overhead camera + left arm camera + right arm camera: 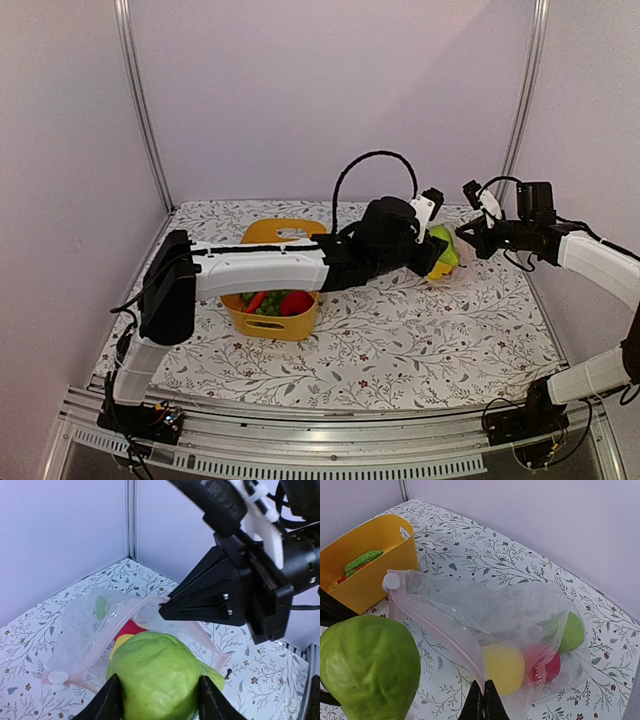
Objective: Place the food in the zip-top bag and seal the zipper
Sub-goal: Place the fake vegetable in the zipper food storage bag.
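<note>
The left gripper [159,702] is clamped on a green fruit [155,670] just in front of the mouth of the zip-top bag [520,605]. The right gripper [483,702] pinches the zipper [437,622] and holds it raised. It would be best to carry the fruit well past this strip before letting go.

Table: flat top under a white cloth printed with small grey-green sprigs [400,340], corner-to-corner coverage as far as visible. Two things sit directly on it. Yellow plastic tub with slot handles [270,328]: upright, well behind the left gripper [438,258], back along that arm and under its forearm. Clear crinkly plastic zip-top bag [470,600]: body lies on the cloth just below and ahead of the right gripper [484,700], its mouth edge lifted off the cloth. Tub and bag are well apart.
</note>
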Controlling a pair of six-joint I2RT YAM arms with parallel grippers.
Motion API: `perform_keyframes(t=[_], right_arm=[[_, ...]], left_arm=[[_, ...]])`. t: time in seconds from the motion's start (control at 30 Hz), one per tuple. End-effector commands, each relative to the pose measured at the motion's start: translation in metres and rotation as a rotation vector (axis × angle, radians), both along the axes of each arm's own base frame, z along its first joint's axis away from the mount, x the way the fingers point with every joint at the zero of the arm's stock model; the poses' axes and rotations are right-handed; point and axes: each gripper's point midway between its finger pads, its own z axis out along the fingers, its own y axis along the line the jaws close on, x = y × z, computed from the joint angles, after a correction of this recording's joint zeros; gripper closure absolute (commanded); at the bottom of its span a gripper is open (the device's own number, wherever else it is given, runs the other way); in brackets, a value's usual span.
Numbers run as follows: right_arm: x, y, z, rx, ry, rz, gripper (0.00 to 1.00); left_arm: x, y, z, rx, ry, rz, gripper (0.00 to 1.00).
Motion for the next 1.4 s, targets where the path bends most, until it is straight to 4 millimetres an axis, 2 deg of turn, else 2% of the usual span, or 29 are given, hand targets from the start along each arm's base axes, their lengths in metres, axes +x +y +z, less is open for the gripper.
perform_keyframes(t=[0.0,0.07,0.17,0.27,0.37,0.5,0.6,0.7,0.8,0.87,1.03,1.17,1.3,1.37], right_arm=[[-0.001,-0.001,0.017,0.023,-0.026,-0.003,1.00],[-0.001,0.000,0.017,0.024,-0.024,-0.002,1.00],[0.000,0.000,0.016,0.024,-0.021,-0.003,1.00],[-0.001,-0.001,0.017,0.024,-0.023,-0.006,1.00],[0.000,-0.002,0.017,0.024,-0.024,-0.009,1.00],[0.000,-0.002,0.017,0.025,-0.023,-0.010,1.00],[0.000,-0.002,0.017,0.024,-0.023,-0.007,1.00],[-0.001,-0.002,0.017,0.025,-0.024,-0.003,1.00],[-0.001,-0.001,0.017,0.026,-0.023,0.000,1.00],[-0.001,-0.001,0.016,0.025,-0.022,0.001,1.00],[-0.001,-0.001,0.015,0.024,-0.020,0.000,1.00],[-0.001,-0.001,0.015,0.024,-0.019,0.001,1.00],[-0.001,-0.001,0.014,0.024,-0.015,0.002,1.00],[-0.001,-0.001,0.014,0.024,-0.015,0.003,1.00]], left_arm=[[0.024,0.007,-0.028,0.052,-0.023,0.146,0.49],[0.040,0.012,-0.031,0.046,-0.028,0.221,0.35],[0.061,0.014,-0.025,0.025,-0.037,0.289,0.18],[0.064,0.012,-0.007,-0.007,-0.062,0.287,0.10],[0.047,0.009,0.019,-0.048,-0.084,0.230,0.10],[0.004,0.014,0.050,-0.107,-0.132,0.126,0.16],[-0.019,0.030,0.050,-0.099,-0.109,0.081,0.23],[-0.012,0.056,0.031,-0.114,0.040,0.171,0.30],[-0.009,0.067,0.005,-0.154,0.190,0.228,0.36],[-0.008,0.062,-0.012,-0.162,0.240,0.241,0.39],[0.002,0.041,-0.055,-0.137,0.338,0.285,0.39],[0.018,0.034,-0.083,-0.122,0.405,0.339,0.41],[0.038,0.037,-0.103,-0.134,0.438,0.398,0.49],[0.046,0.034,-0.109,-0.150,0.451,0.382,0.58]])
